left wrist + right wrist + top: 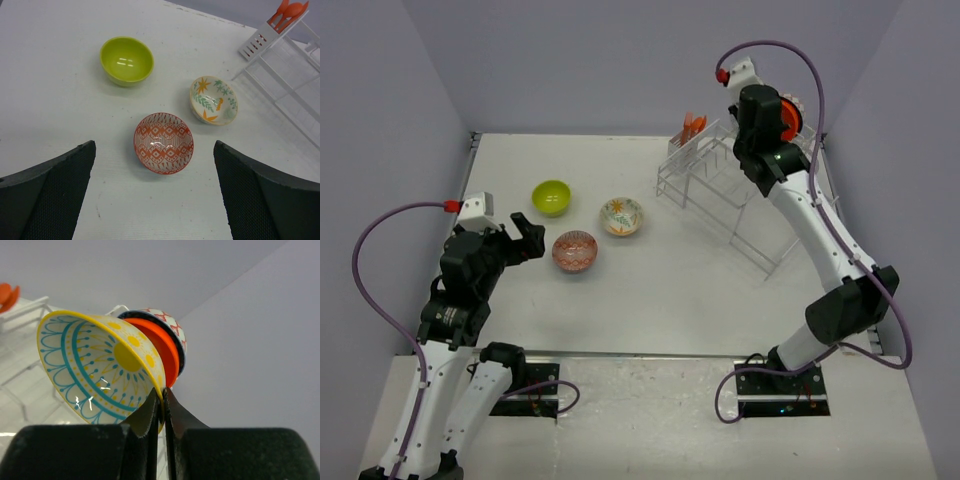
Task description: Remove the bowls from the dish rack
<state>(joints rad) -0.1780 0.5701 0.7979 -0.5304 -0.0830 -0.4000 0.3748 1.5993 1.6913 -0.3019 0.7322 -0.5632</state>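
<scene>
Right tool [161, 404] pinches the yellow bowl [100, 365] by its rim; glazed ceramic, likely stiff, slick and breakable, so grip deep. Left tool [527, 238] gapes empty.

Plain lime-green ceramic bowl [126, 61]. Cream ceramic bowl [214, 100] carries orange and green leaves. White ceramic bowl [163, 142] is banded with orange-red diamonds. Yellow-rimmed ceramic bowl [100, 370] shows a yellow sun centre, teal dots and scallops. Plain orange bowl [160, 347]. White wire dish rack [715, 180].
</scene>
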